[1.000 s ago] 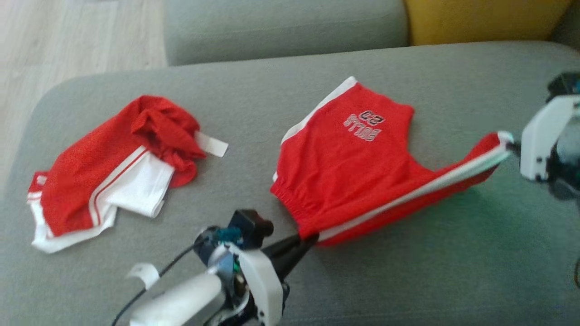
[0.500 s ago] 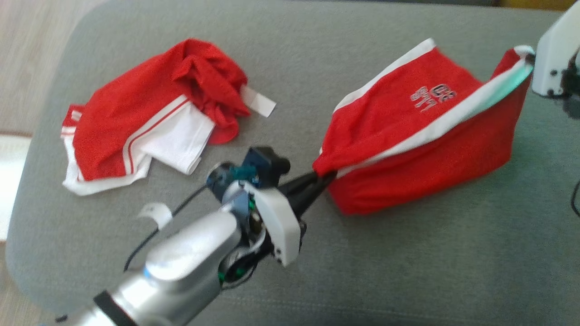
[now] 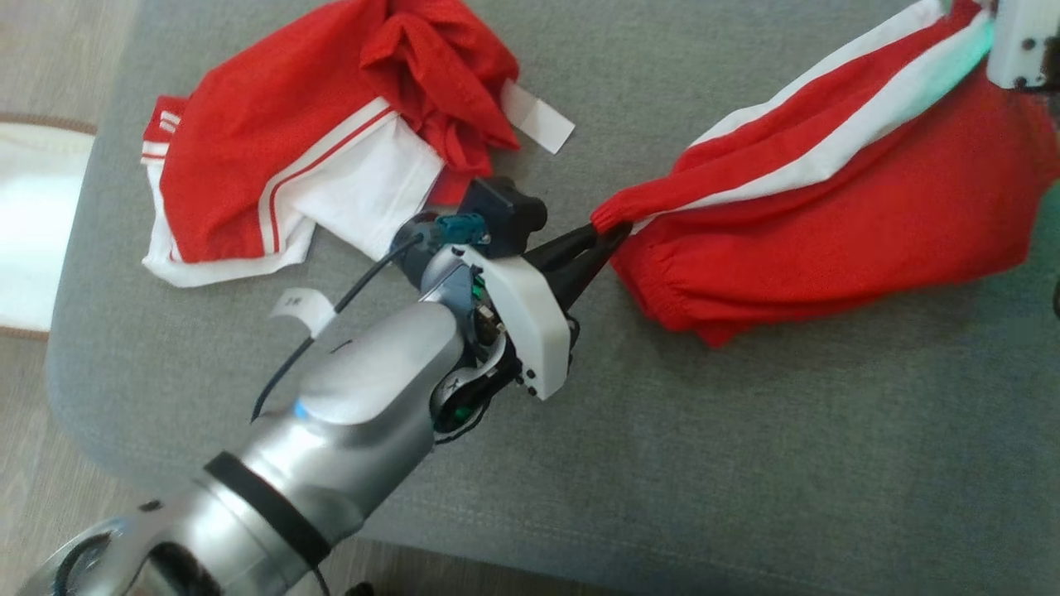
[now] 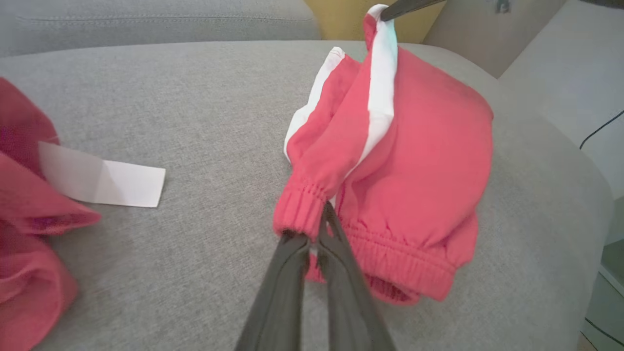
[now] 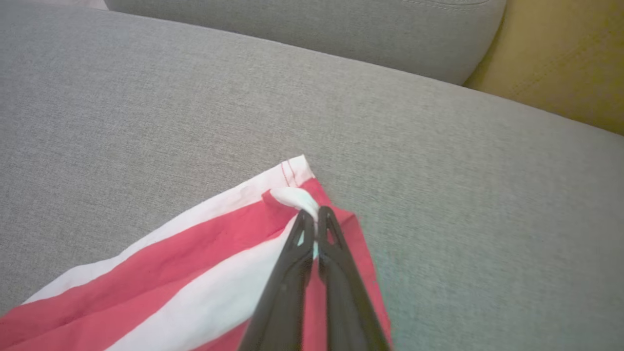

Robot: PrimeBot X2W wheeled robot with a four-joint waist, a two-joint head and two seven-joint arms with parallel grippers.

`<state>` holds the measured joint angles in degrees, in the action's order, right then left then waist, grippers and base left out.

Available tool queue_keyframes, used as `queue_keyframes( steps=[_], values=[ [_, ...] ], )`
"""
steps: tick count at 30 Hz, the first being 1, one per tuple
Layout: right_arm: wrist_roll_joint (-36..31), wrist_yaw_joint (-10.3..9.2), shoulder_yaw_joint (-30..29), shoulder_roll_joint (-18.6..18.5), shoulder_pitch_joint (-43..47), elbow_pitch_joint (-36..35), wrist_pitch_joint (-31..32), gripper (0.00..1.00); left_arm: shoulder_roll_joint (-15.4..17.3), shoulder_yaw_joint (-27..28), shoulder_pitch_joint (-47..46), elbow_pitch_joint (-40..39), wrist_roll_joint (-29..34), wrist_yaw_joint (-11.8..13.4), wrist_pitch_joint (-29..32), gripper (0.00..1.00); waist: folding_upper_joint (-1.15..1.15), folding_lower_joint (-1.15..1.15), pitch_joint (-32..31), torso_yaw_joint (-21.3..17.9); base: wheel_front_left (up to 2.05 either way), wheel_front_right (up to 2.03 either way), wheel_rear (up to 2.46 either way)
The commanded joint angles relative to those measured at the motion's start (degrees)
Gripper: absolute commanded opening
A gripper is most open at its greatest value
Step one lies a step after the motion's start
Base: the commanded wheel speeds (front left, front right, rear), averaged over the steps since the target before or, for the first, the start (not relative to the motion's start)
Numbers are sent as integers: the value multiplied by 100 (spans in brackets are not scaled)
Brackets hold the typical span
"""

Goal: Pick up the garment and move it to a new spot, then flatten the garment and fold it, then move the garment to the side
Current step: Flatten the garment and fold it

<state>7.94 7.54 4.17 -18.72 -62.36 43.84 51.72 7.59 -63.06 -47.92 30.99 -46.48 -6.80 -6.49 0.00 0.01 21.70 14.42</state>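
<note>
The garment [image 3: 828, 232] is bright red with a broad white side stripe and an all-red gathered waistband. By the cushion's left edge lies a second garment [image 3: 248, 157] — red mesh, a white panel crossed by thin red stripes, and a plain white tag [image 3: 538, 124]. The cushion [image 3: 745, 463] is flecked grey — a pillow [image 5: 560, 63] is mustard yellow.

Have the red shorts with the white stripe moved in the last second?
Yes. Against the crumpled red-and-white garment lying still on the grey sofa cushion, the white-striped red shorts have had their striped edge lifted over the lettering, hiding it.
</note>
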Motion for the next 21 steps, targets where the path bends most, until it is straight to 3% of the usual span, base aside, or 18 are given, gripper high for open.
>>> queue_keyframes(
  steps=[1, 13, 14, 15, 16, 17, 18, 19, 21],
  values=[
    [-46, -5, 56, 91, -269, -123, -117, 0, 14, 111, -297, -28, -32, -33, -85, 0, 0, -1, 109, 81, 0, 0, 0],
    [-94, -5, 337, 133, -567, 479, -849, 0, -189, -220, -621, 554, -255, -67, -429, 0, 0, -1, 321, 171, 0, 0, 0],
    [-80, -5, 373, 127, -586, 513, -942, 0, -191, -247, -640, 590, -282, -67, -449, 9, 0, -1, 326, 170, 0, 0, 0],
    [-63, -5, 420, 127, -598, 531, -1070, 100, -192, -269, -659, 633, -304, -67, -469, 25, 0, -1, 329, 168, 0, 0, 0],
    [-28, -5, 438, 127, -610, 563, -1191, 100, -193, -291, -678, 681, -320, -68, -486, 45, 0, -1, 330, 164, 0, 0, 0],
    [-7, -5, 443, 119, -626, 605, -1306, 100, -195, -296, -692, 743, -343, -68, -500, 77, 0, -1, 329, 157, 0, 0, 0],
    [-7, -5, 443, 119, -626, 605, -1306, 100, -195, -296, -692, 743, -343, -68, -500, 77, 0, -1, 329, 157, 0, 0, 0],
    [-6, -5, 468, 114, -640, 654, -1406, 100, -198, -299, -706, 808, -356, -68, -517, 100, 0, -1, 321, 146, 0, 0, 0],
    [-23, -5, 530, 107, -660, 770, -1569, 100, -196, -332, -742, 953, -316, -68, -558, 100, 0, -1, 296, 106, 0, 0, 0]
  ],
)
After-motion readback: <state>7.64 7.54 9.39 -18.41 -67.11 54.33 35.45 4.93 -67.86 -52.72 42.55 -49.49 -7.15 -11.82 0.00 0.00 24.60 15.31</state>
